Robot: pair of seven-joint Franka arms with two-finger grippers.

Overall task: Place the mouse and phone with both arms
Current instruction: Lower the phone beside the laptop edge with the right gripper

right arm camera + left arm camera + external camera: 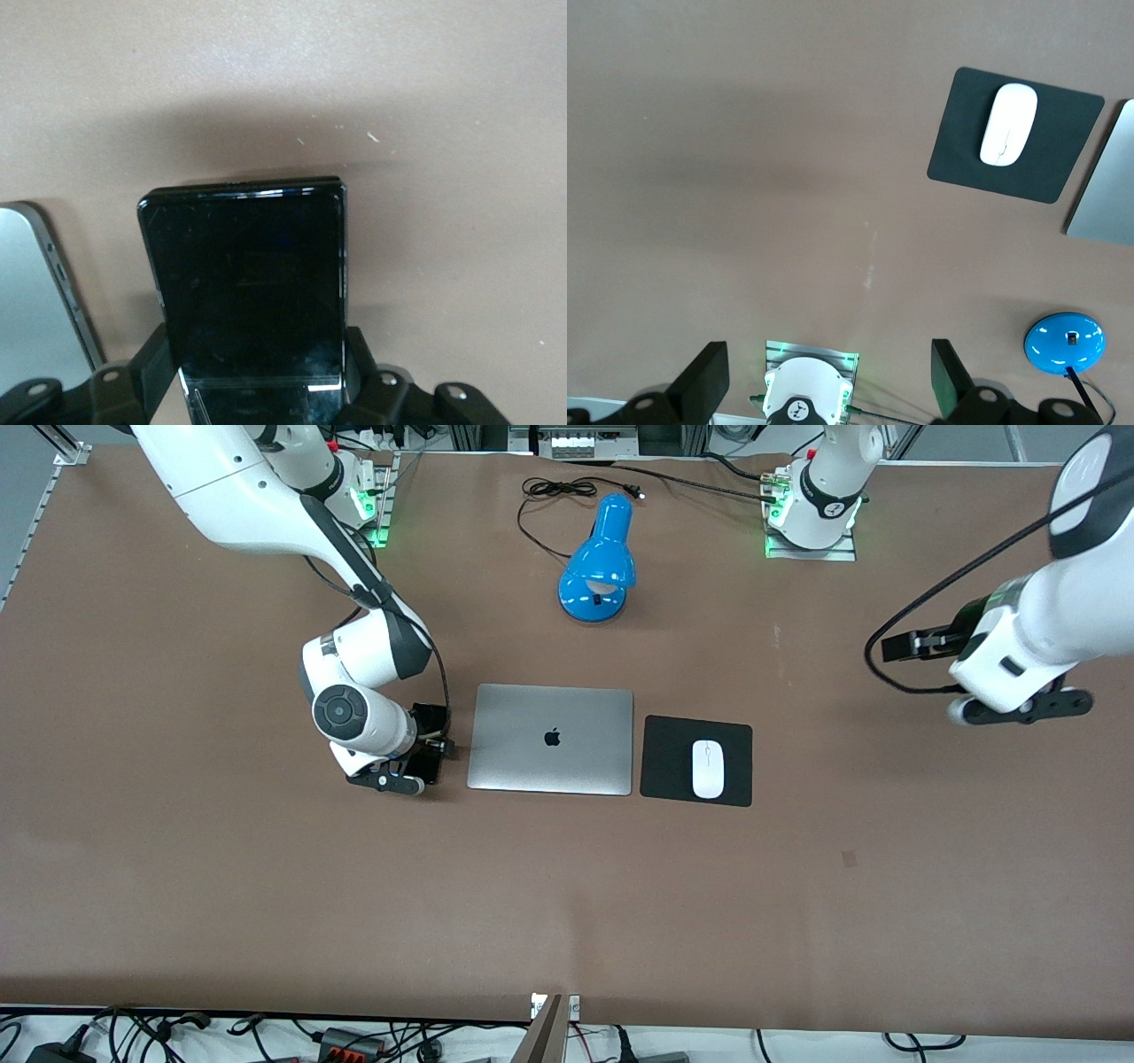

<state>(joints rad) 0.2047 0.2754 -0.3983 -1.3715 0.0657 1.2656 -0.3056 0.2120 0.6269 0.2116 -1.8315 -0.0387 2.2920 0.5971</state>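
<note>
The white mouse [708, 768] lies on the black square pad [664, 766] beside the silver laptop [551, 738], toward the left arm's end; it also shows in the left wrist view [1008, 124]. My right gripper [423, 757] is low beside the laptop's other edge, shut on the black phone [431, 724]. In the right wrist view the fingers [368, 372] grip the two long edges of the phone [248, 274]. I cannot tell whether it touches the table. My left gripper [1019, 708] hangs open and empty over bare table at its own end, also seen in its wrist view [828, 385].
A blue desk lamp [598, 562] with a black cord lies on the table farther from the front camera than the laptop. The laptop's edge [35, 292] is close beside the phone. The left arm's base [804, 398] shows between the left fingers.
</note>
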